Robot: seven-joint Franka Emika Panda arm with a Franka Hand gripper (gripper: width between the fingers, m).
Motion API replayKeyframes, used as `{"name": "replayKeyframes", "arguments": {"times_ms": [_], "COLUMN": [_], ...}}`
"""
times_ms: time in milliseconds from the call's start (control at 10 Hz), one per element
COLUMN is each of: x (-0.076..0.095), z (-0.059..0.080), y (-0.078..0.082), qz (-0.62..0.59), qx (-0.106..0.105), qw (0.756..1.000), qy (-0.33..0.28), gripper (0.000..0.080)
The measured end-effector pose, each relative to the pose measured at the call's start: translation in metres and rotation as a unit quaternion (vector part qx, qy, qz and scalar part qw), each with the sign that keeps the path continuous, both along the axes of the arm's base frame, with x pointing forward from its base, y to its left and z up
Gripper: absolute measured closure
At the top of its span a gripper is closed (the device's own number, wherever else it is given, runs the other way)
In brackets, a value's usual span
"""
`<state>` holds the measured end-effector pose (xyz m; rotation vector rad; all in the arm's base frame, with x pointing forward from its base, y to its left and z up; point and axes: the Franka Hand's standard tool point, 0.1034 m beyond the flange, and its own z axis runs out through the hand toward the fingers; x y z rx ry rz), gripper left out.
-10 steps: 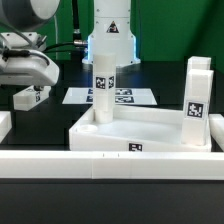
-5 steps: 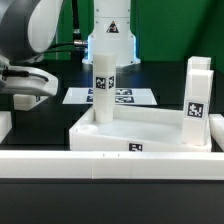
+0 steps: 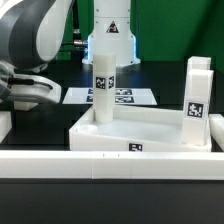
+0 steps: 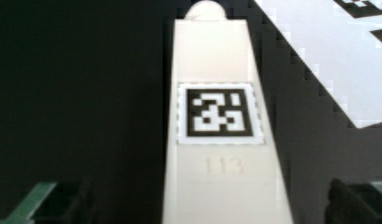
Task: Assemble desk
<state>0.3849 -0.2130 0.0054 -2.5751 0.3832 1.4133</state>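
The desk top [image 3: 150, 135] lay on the black tabletop [image 3: 45, 125], near the middle of the exterior view. It was a white tray with a low rim, and a small tag showed on its front wall. Three white legs stood upright in it. One leg [image 3: 104, 92] stood at the back corner on the exterior view's left. The other two legs stood on the exterior view's right. Each one had a black-and-white tag. A long low white rail [image 3: 110, 165] ran across in front of the tray. The marker board [image 3: 133, 97] lay flat behind the tray. The arm [image 3: 30, 45] was low at the exterior view's left. In the wrist view, the pincer [image 4: 202, 205] was open wide. Its two dark fingers [image 4: 31, 203] were on each side of a fourth leg [image 4: 214, 120], which lay flat on the tabletop with its tag facing up. The fingers did not touch that leg. A corner of the marker board showed beside it.
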Motion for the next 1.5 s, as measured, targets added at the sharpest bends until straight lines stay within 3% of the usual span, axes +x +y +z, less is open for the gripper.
{"name": "replayKeyframes", "arguments": {"times_ms": [100,300,500,700,1000,1100,1500], "x": [0.000,0.000,0.000,0.011,0.039,0.047,0.054], "z": [0.000,0.000,0.001,0.013,0.071,0.081,0.079], "y": [0.000,-0.001,-0.001,0.001,0.028,0.034,0.033], "qz": [0.000,-0.001,-0.001,0.001,-0.010,-0.014,-0.012], "qx": [0.000,0.000,0.000,0.002,-0.002,-0.008,-0.020], "qw": [1.000,1.000,1.000,1.000,1.000,1.000,0.999], "qy": [0.000,0.000,-0.001,-0.011,-0.018,-0.022,-0.040], "gripper": [0.0162,0.0514,0.0512,0.0512,0.0512,0.0511,0.0511]}}
